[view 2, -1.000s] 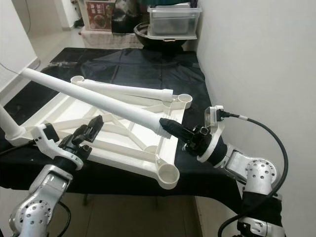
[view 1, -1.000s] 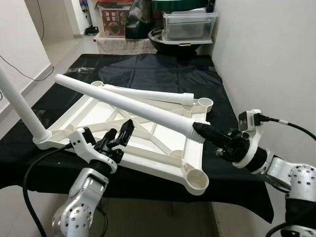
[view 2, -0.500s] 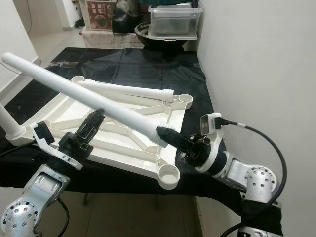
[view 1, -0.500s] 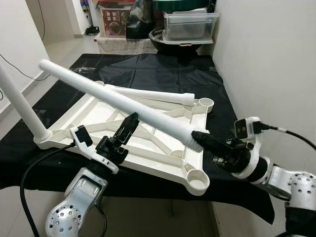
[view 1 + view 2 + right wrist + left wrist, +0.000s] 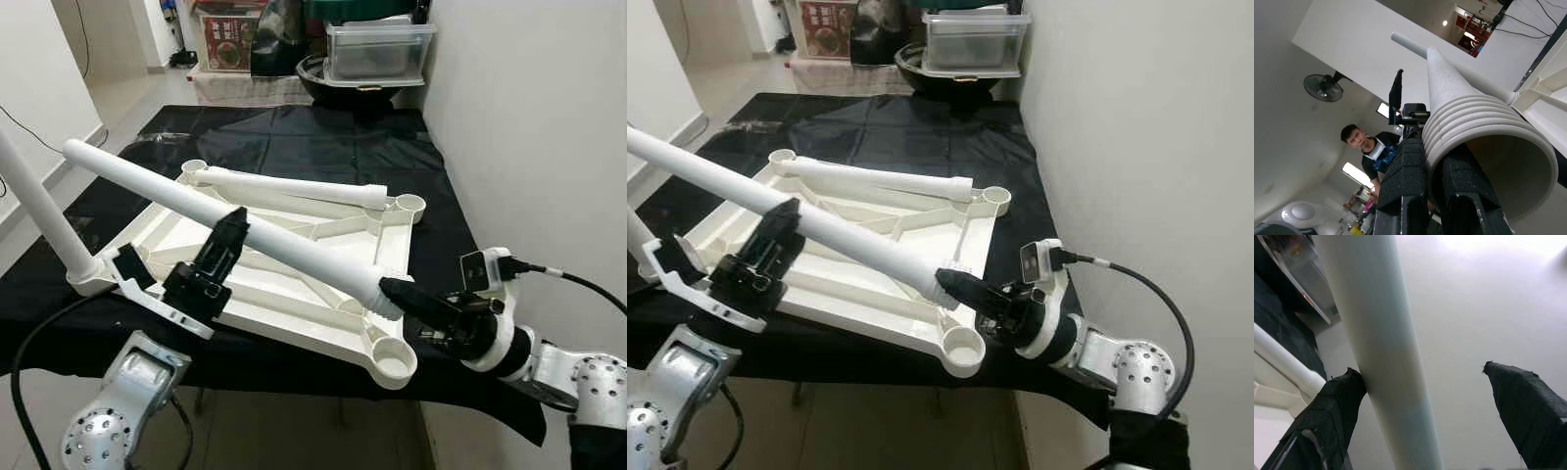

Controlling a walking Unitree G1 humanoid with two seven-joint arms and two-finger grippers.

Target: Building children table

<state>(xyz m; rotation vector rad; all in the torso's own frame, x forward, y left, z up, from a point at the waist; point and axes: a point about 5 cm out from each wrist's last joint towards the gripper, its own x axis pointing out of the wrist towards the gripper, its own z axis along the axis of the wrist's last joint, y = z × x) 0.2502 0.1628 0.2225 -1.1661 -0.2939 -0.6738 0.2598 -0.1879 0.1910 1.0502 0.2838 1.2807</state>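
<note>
The white tabletop (image 5: 294, 255) lies upside down on the black cloth (image 5: 323, 137) of the work surface, ribs facing up, with round leg sockets at its corners. The near right socket (image 5: 392, 362) sits at the cloth's front edge, open and without a leg.

Right gripper (image 5: 397, 291) — fingers pinched on the threaded end of a long white leg (image 5: 225, 215). In the right wrist view one black finger (image 5: 1410, 171) lies outside the ribbed rim and the other inside the hollow tube. This end hangs just above and beside the near right socket; whether it touches the tabletop I cannot tell. The leg slants up and away toward the far left, its free end above the cloth's left edge.

Left gripper (image 5: 232, 227) — at mid-length of the same leg, fingers spread wide. In the left wrist view one pad (image 5: 1342, 401) touches the tube's side while the other pad (image 5: 1528, 401) stands well apart from it, so the leg is not clamped there.

A second leg (image 5: 289, 186) lies flat along the far edge of the tabletop, its threaded end near the far right socket (image 5: 409, 205). A third leg (image 5: 39, 211) stands seated in the near left corner, tilted slightly.

Beyond the cloth's far edge: a clear lidded bin (image 5: 377, 49) and a red box (image 5: 227, 41). The right wrist view catches a person (image 5: 1371, 152) and a wall fan (image 5: 1325, 87).
</note>
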